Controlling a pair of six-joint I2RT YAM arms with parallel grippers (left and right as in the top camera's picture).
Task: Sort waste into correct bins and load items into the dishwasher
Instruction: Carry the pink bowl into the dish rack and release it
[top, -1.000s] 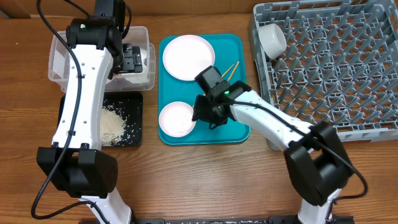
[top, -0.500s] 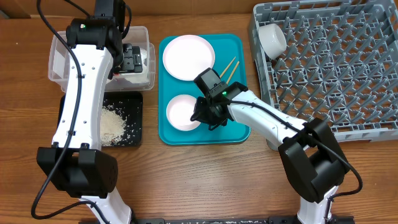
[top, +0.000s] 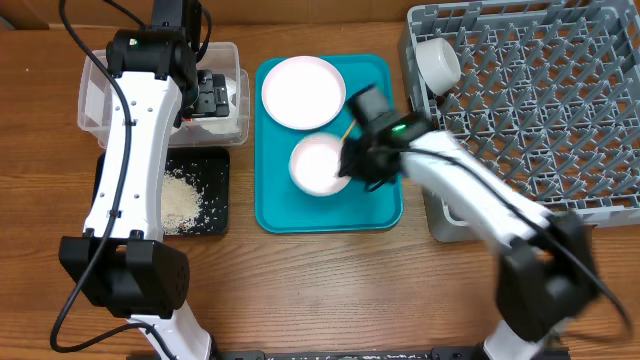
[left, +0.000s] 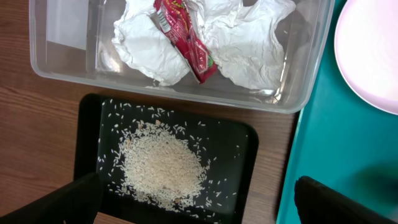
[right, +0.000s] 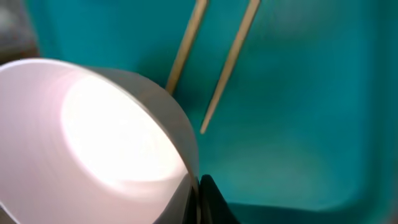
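Observation:
My right gripper (top: 352, 160) is shut on the rim of a pale bowl (top: 318, 163), lifted above the teal tray (top: 385, 205); in the right wrist view the bowl (right: 93, 143) fills the left, fingers (right: 198, 199) pinching its wall. Two chopsticks (right: 214, 68) lie on the tray. The round plate (top: 303, 92) sits at the tray's back. A second bowl (top: 437, 62) stands in the grey dish rack (top: 560, 110). My left gripper (left: 193, 199) is open over the clear tub, behind the black tray (left: 245, 155) of rice (left: 161, 165). The clear tub (left: 56, 68) holds napkins (left: 249, 43) and the red wrapper (left: 186, 40).
The dish rack fills the right side, its front left corner close to my right arm. The clear tub (top: 100, 95) and black tray (top: 215, 200) stand left of the teal tray. Bare wooden table (top: 320, 290) lies in front.
My right gripper has carried the bowl up and to the right, from the tray's front left toward its middle. The left arm has not moved.

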